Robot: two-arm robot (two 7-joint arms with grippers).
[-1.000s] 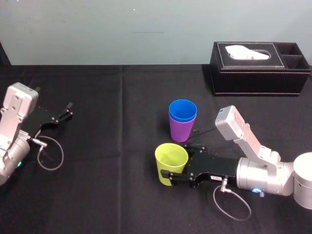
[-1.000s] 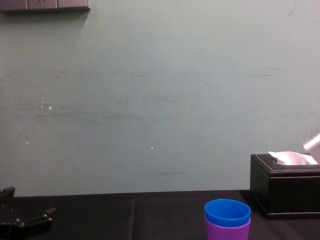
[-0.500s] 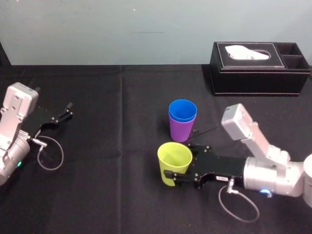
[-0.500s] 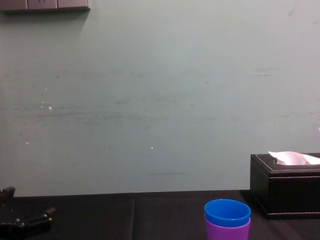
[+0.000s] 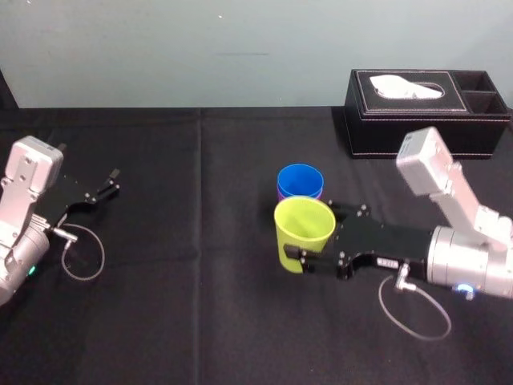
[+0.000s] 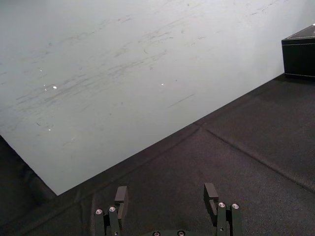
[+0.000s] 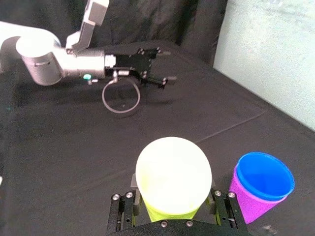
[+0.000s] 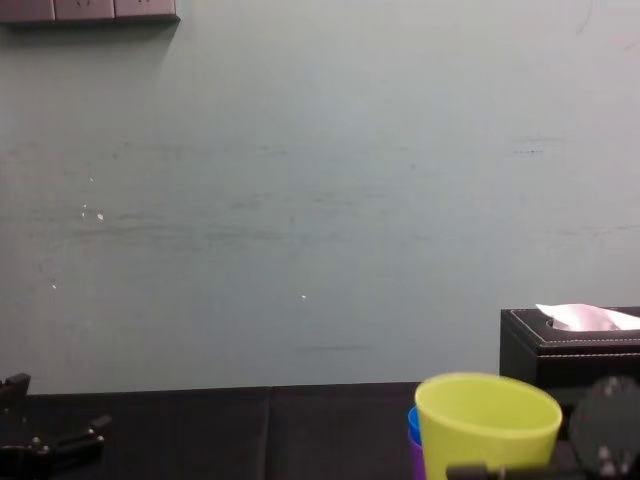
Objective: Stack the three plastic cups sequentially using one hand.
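My right gripper (image 5: 307, 241) is shut on the yellow-green cup (image 5: 304, 231) and holds it upright off the table, just in front of the other two cups. The blue cup (image 5: 300, 180) sits nested in the purple cup (image 5: 280, 192), which is mostly hidden behind the raised one. In the right wrist view the yellow-green cup (image 7: 173, 179) sits between my fingers (image 7: 124, 209), with the blue cup (image 7: 265, 174) and the purple cup (image 7: 251, 202) beside it. The chest view shows the yellow-green cup (image 8: 488, 425) in front of the blue rim (image 8: 412, 424). My left gripper (image 5: 100, 191) rests open at the far left.
A black tissue box (image 5: 425, 112) stands at the back right, behind the cups. A black cloth (image 5: 200, 305) covers the table. A pale wall closes off the back. A cable loop (image 5: 409, 309) hangs under my right wrist.
My right gripper has lifted the yellow-green cup almost straight up, in front of the blue-and-purple stack. The left arm has not moved.
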